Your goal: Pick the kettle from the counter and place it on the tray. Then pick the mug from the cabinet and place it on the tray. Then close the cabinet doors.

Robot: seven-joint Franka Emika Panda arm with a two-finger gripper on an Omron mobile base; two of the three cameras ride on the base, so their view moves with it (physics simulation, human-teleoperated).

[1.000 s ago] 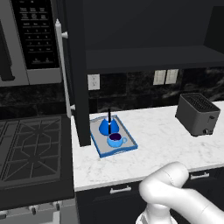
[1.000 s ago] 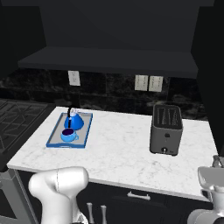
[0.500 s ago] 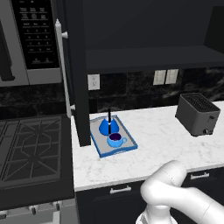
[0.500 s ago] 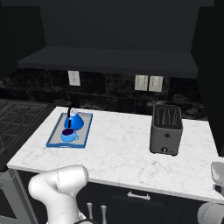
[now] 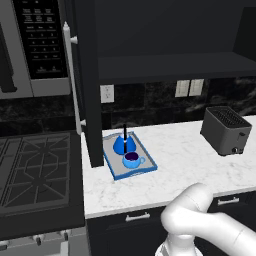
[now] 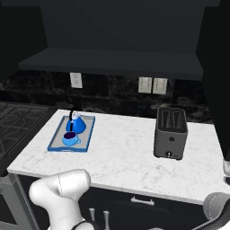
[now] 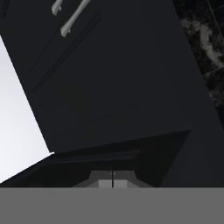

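Kettle [image 5: 124, 144] and mug [image 5: 132, 160] side by side on tray [image 5: 113, 164], on counter [image 5: 185, 165] beneath open cabinet [image 5: 165, 65]; pincer [image 7: 112, 180] closed together, empty

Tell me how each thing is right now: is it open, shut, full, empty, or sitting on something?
kettle: upright on the tray, lid on.
mug: upright on the tray, in front of the kettle, nothing visible inside.
tray: flat on the counter.
cabinet doors: left one stands open.
cabinet: shelf bare.
toaster: slots empty.
end effector: shut, empty.
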